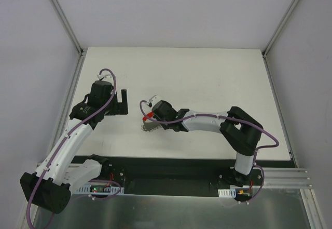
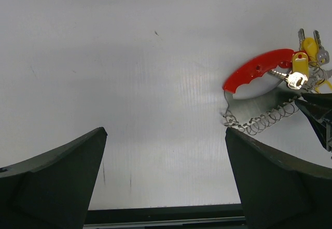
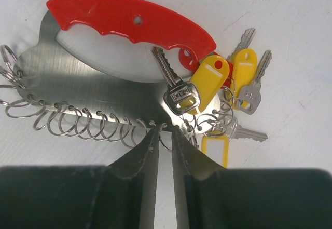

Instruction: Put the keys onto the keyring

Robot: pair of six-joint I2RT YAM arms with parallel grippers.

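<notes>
1. Red curved band, brushed steel plate, wire loops: the keyring lies on the white table.
2. Yellow-headed keys cluster at its end.
3. Right gripper nearly closed at the loops; grip unclear.
4. Left gripper gapes, empty.

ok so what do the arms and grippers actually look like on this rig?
The left arm and right arm both have white links with black joint housings. A purple cable runs along each arm and loops free near the wrist. The left gripper and right gripper have matte black, wedge-shaped fingers tapering to the tips. No markings visible.
</notes>
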